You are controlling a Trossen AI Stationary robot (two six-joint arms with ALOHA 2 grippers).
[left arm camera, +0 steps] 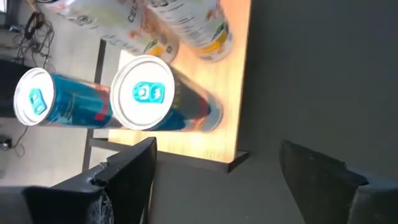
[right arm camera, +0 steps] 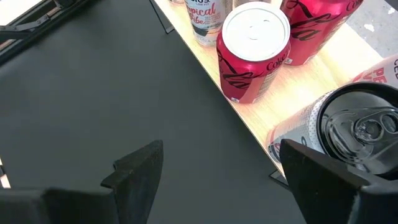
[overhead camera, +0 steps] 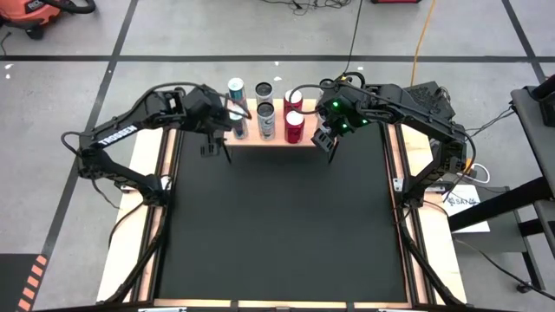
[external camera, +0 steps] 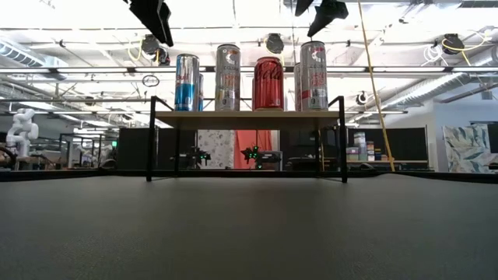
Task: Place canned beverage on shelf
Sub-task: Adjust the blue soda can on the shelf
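The shelf (overhead camera: pixel 276 139) stands at the table's far edge and is loaded. In the low view four cans show abreast on its board: a blue can (external camera: pixel 187 82), a silver can (external camera: pixel 227 77), a red can (external camera: pixel 268 83) and a second silver can (external camera: pixel 313 75); the high view shows more cans in a row behind them. All stand upright, close together, and none is left on the mat (overhead camera: pixel 277 234).

The left gripper (overhead camera: pixel 217 147) hovers just off the shelf's left front corner, fingers spread wide and empty. The right gripper (overhead camera: pixel 324 143) hovers just off the right front corner, likewise wide and holding nothing.

Placing looks finished, so the step in hand is probably clearing away. To do it well, each arm should lift and draw straight back from the shelf, fingers kept apart. The cans by the shelf's ends are nearest the fingers, and a sideways brush could topple one into its neighbours.
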